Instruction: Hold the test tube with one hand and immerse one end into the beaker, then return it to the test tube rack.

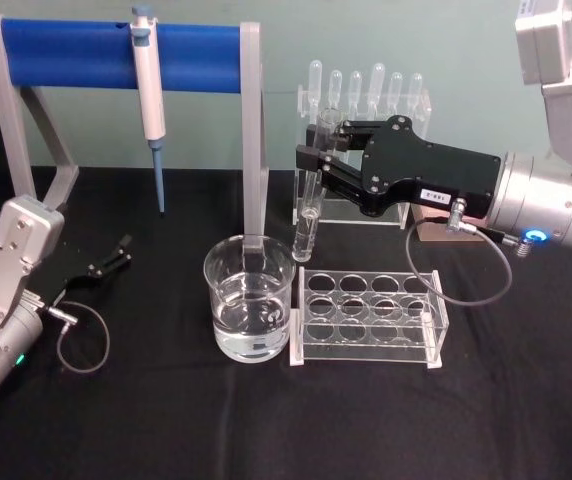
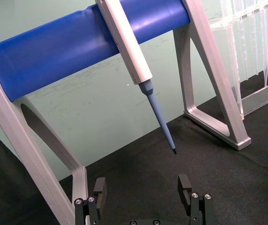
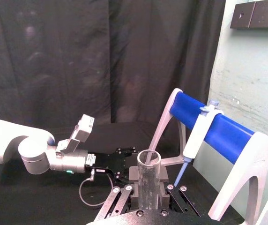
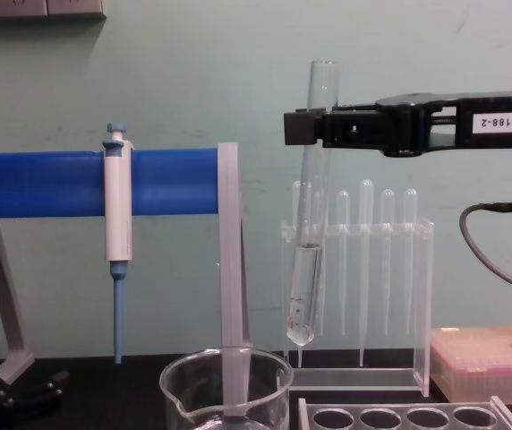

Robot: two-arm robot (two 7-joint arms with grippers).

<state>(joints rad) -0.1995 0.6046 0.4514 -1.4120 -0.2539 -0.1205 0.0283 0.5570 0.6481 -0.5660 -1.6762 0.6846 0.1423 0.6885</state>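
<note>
Chest view, R pincer (image 4: 307,126) grips test tube (image 4: 302,291), tip clear of beaker (image 4: 193,394)

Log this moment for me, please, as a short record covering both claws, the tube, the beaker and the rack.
right claw: shut on the test tube, on its upper part
test tube: nearly upright, in the air, lower end outside the beaker
beaker: part full, left of the tube rack
tube rack: holes unfilled
left claw: open, idle on the robot's left
</note>
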